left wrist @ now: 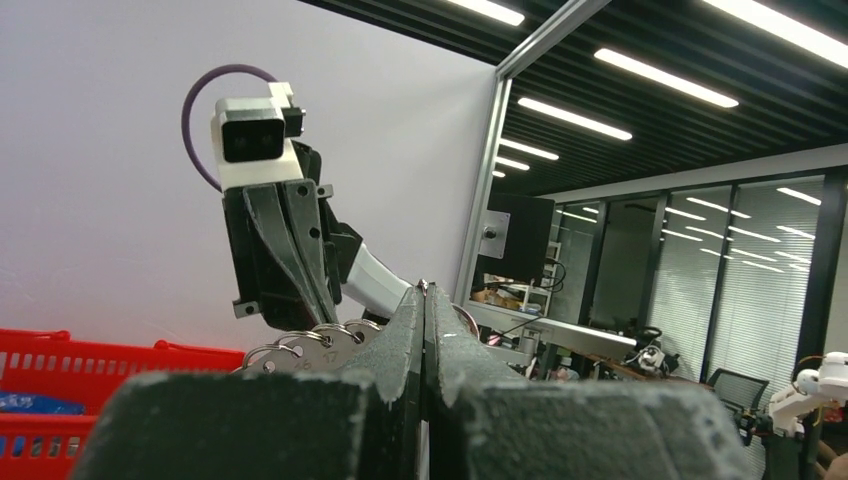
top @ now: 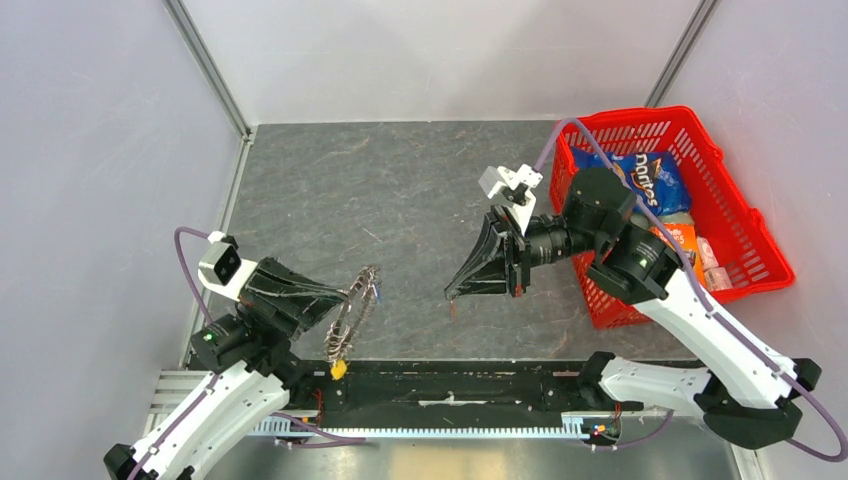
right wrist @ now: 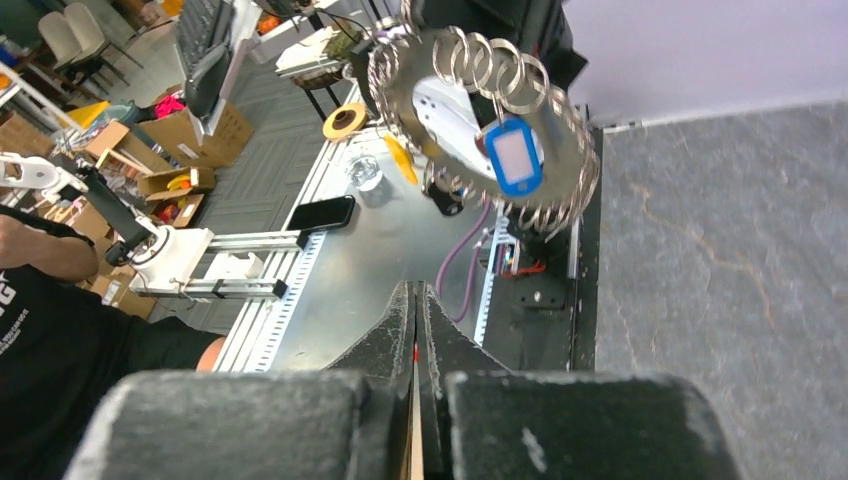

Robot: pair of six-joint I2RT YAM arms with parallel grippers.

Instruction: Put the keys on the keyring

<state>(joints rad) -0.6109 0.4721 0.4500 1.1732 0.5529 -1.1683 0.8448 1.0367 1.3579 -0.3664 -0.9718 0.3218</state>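
Left end effector clamps the keyring, right end effector what looks like a red tag; right wrist view alone faces the blue tag.

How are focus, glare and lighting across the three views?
Top external: even light, sharp, soft shadows. Left wrist: the left gripper blurred up close, ceiling lights bright. Right wrist: the right gripper blurred, keyring and blue tag sharp.

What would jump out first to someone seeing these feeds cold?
The jagged keyring, held upright in the shut left gripper at the near left, with a blue tag hanging from its wire loops. Facing it mid-table is the right gripper, shut on what looks like a red tag. The red basket of snack packs fills the far right.
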